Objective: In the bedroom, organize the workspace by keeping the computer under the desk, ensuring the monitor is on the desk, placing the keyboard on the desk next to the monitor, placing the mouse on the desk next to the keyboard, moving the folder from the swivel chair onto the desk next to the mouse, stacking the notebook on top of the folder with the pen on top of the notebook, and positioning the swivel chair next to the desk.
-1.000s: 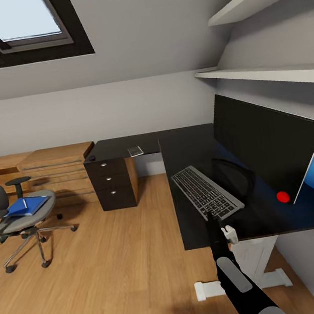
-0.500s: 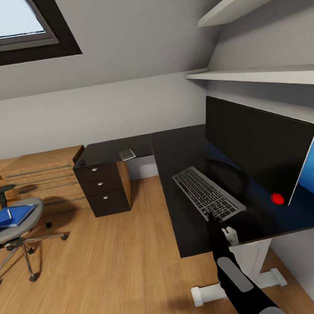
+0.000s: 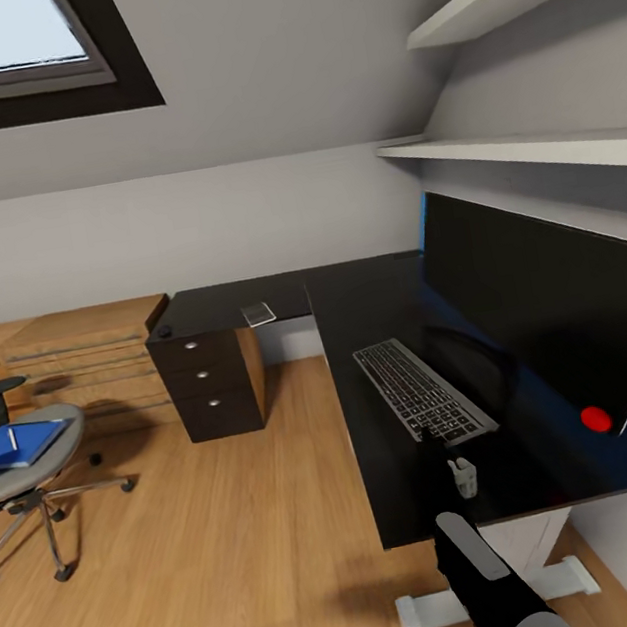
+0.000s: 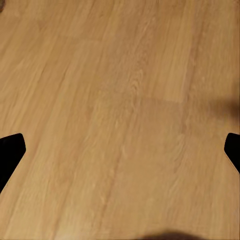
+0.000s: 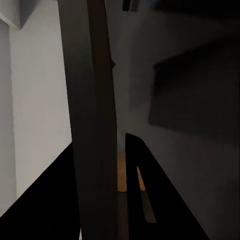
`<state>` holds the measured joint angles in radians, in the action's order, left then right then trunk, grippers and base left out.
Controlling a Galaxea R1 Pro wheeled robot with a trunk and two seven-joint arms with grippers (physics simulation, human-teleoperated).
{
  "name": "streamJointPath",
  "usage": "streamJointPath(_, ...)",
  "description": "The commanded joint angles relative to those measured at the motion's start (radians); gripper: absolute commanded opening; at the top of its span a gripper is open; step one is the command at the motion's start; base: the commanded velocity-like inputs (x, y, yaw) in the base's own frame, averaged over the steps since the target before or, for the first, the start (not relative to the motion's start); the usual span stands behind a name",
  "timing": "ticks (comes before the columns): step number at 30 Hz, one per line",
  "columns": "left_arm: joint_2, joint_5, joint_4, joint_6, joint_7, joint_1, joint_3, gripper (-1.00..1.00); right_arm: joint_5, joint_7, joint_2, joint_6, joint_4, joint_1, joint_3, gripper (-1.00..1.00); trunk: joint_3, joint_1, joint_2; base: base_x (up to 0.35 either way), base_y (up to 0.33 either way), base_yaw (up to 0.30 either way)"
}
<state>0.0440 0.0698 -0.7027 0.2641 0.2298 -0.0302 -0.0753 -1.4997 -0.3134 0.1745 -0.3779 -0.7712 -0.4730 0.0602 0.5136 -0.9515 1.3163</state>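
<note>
The black desk (image 3: 352, 297) carries the wide black monitor (image 3: 545, 307) at the right. The grey-framed keyboard (image 3: 417, 393) lies in front of the monitor. My right gripper (image 3: 437, 441) (image 5: 100, 142) sits at the keyboard's near end, shut on its thin edge. The small black mouse (image 3: 163, 330) and the grey notebook (image 3: 258, 313) rest on the desk's far wing. At the left, the swivel chair (image 3: 36, 479) holds the blue folder (image 3: 26, 445) with the pale pen (image 3: 12, 438) on it. My left gripper (image 4: 120, 150) hangs open over the wood floor. The computer is out of view.
A black three-drawer unit (image 3: 213, 380) stands under the desk's far wing, beside a light-wood chest (image 3: 87, 354). White shelves (image 3: 530, 147) hang above the monitor. A white desk foot (image 3: 432, 611) lies on the floor by my right arm. Open floor (image 3: 236, 528) separates chair and desk.
The whole picture has shifted, so the camera moved: the chair sits further left in it and the monitor looms larger. My right gripper stays at the keyboard's near end.
</note>
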Motion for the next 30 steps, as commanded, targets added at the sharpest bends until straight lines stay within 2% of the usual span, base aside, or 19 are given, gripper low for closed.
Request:
streamJointPath(1, 0.001, 0.007, -0.001, 0.003, -0.001, 0.0, -0.001, 1.0, -0.021, -0.007, 0.0, -0.004, 0.001, -0.001, 0.003, -1.0, 0.001, -0.001, 0.0, 0.305, 0.0, 0.0)
streamJointPath(3, 0.001, 0.007, -0.001, 0.003, -0.001, 0.0, -0.001, 1.0, -0.049, -0.007, 0.0, -0.004, 0.001, -0.001, 0.003, -1.0, 0.001, -0.001, 0.0, 0.314, 0.0, 0.0)
streamJointPath(6, 0.0, 0.007, -0.001, 0.003, -0.001, 0.0, -0.001, 1.0, -0.062, -0.007, 0.0, -0.005, 0.001, -0.001, 0.003, -1.0, 0.001, -0.001, 0.0, 0.318, 0.0, 0.0)
streamJointPath(16, 0.0, 0.007, -0.001, 0.003, -0.001, 0.0, -0.001, 1.0, -0.068, -0.007, 0.0, -0.006, 0.001, 0.0, 0.003, -1.0, 0.001, -0.001, 0.0, 0.312, 0.0, 0.0)
streamJointPath(30, -0.001, 0.007, -0.001, 0.002, 0.0, 0.0, -0.003, 1.0, -0.068, -0.006, 0.0, -0.004, 0.001, 0.0, 0.001, -1.0, 0.001, -0.001, 0.0, 0.037, 0.0, 0.0)
